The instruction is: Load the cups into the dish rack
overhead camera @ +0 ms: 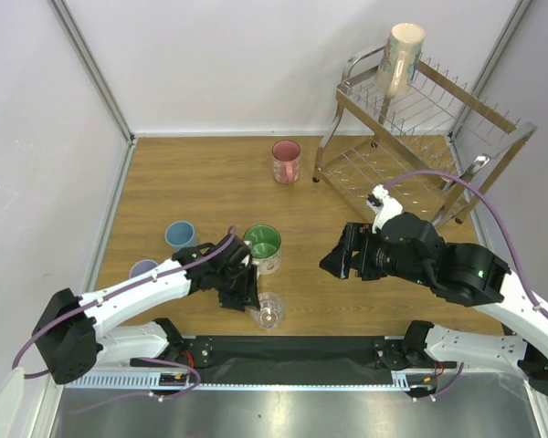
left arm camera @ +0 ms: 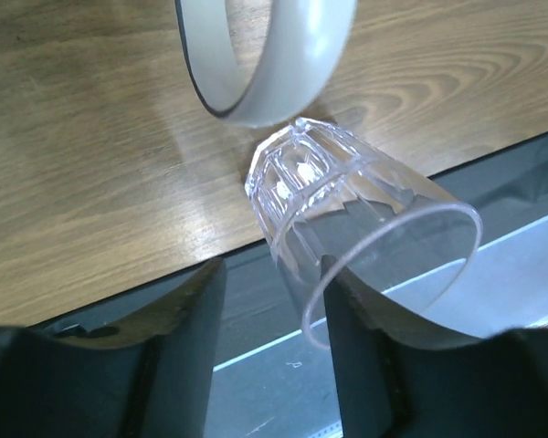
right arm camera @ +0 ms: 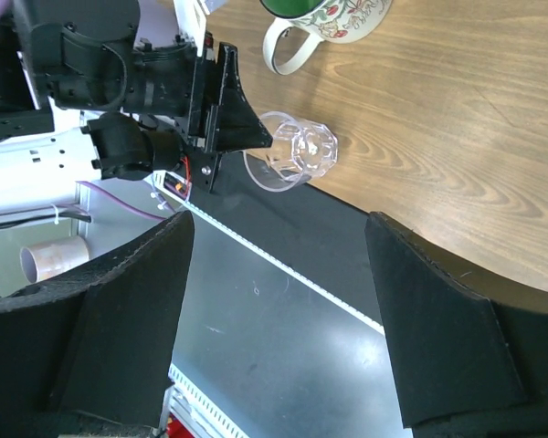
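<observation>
The clear glass (overhead camera: 268,312) stands upright at the table's front edge. In the left wrist view, the glass (left arm camera: 347,210) has its rim toward me. My left gripper (overhead camera: 247,290) is open right at that rim (left arm camera: 269,274). The near glass wall is between the jaws, close to the right finger (left arm camera: 356,319). The white mug with green inside (overhead camera: 262,246) stands just behind it. The pink mug (overhead camera: 286,161), light-blue tumbler (overhead camera: 180,235) and lavender tumbler (overhead camera: 143,270) stand on the table. The beige mug (overhead camera: 400,57) sits upside down on top of the dish rack (overhead camera: 411,137). My right gripper (overhead camera: 333,260) is open and empty.
A black strip (overhead camera: 329,351) and a metal rail run along the table's front edge, right under the glass. White walls and frame posts close in the left, back and right sides. The rack's legs (overhead camera: 321,160) stand at the far right of the table.
</observation>
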Robot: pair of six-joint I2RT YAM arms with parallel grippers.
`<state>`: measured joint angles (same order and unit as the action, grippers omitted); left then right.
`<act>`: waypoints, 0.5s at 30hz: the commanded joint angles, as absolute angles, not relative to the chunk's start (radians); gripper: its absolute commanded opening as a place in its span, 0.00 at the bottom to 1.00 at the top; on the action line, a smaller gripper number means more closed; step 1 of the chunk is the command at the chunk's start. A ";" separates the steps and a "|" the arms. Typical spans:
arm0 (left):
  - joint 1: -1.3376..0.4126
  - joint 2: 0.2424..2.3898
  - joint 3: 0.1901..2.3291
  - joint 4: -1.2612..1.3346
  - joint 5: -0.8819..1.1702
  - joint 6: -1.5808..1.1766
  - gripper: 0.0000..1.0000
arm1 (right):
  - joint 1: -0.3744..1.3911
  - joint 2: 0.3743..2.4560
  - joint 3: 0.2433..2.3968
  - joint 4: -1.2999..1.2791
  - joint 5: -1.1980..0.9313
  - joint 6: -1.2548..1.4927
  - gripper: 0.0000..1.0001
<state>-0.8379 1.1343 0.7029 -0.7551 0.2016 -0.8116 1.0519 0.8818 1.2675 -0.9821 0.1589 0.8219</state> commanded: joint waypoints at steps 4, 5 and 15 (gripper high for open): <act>-0.844 1.144 0.646 -0.664 0.244 -0.815 0.35 | 1.054 0.865 1.250 -0.983 0.187 0.857 0.81; -0.844 1.144 0.641 -0.652 0.250 -0.816 0.29 | 1.054 0.864 1.249 -0.983 0.187 0.857 0.81; -0.844 1.026 0.808 -0.654 0.278 -0.862 0.01 | 1.051 0.876 1.241 -0.950 0.160 0.861 0.83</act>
<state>-0.8406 1.1149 0.6590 -0.7010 0.2436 -0.8215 1.0515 0.8761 1.2255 -0.9802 0.1505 0.8459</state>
